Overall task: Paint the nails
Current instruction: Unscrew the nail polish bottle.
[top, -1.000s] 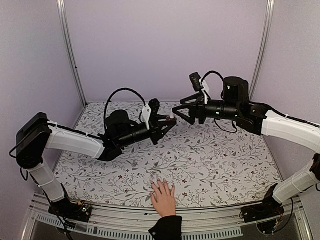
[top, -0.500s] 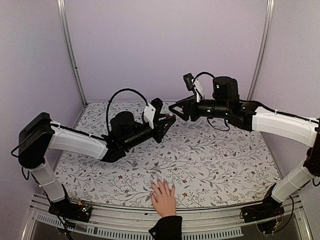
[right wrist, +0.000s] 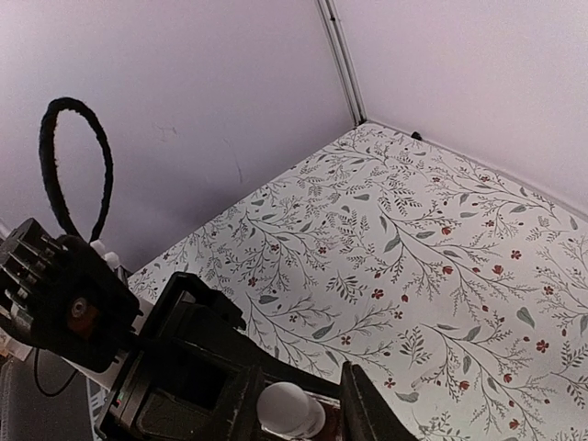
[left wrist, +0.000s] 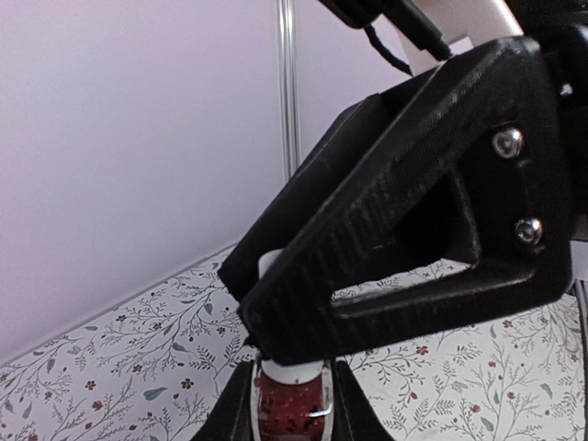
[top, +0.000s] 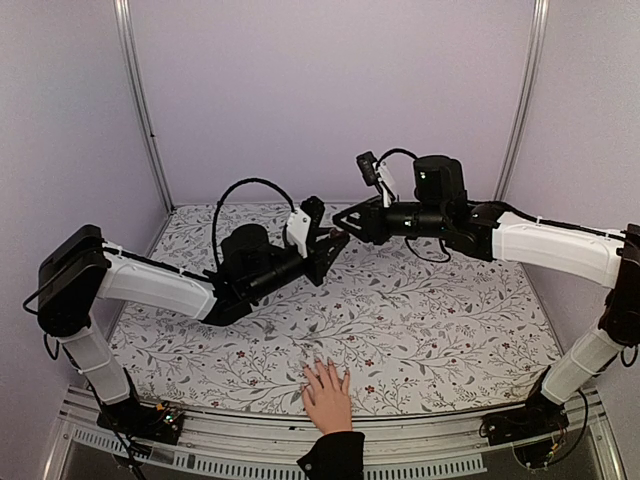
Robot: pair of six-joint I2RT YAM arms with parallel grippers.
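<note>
A light-skinned hand (top: pixel 327 395) with a black cuff lies flat at the table's near edge, its pale nails (top: pixel 322 365) pointing away from me. My left gripper (top: pixel 333 240) (left wrist: pixel 289 409) is raised over the far middle, shut on a small dark-red bottle (left wrist: pixel 289 413). The bottle's white cap (right wrist: pixel 287 409) sits between the fingers of my right gripper (top: pixel 346 229) (right wrist: pixel 301 397). Those jaws stand narrow around the cap, with a sliver of gap on one side. In the left wrist view a right finger (left wrist: pixel 395 230) hides most of the cap.
A floral cloth (top: pixel 430 320) covers the table, and lilac walls with metal posts (top: pixel 140 100) stand behind it. A black cable loop (top: pixel 245 185) arches over the left wrist. The metal front rail (top: pixel 230 455) runs beside the hand.
My right gripper has moved left onto the bottle's cap and its jaws have narrowed around it. The left gripper with the bottle stayed at about the same height. The hand stayed still.
</note>
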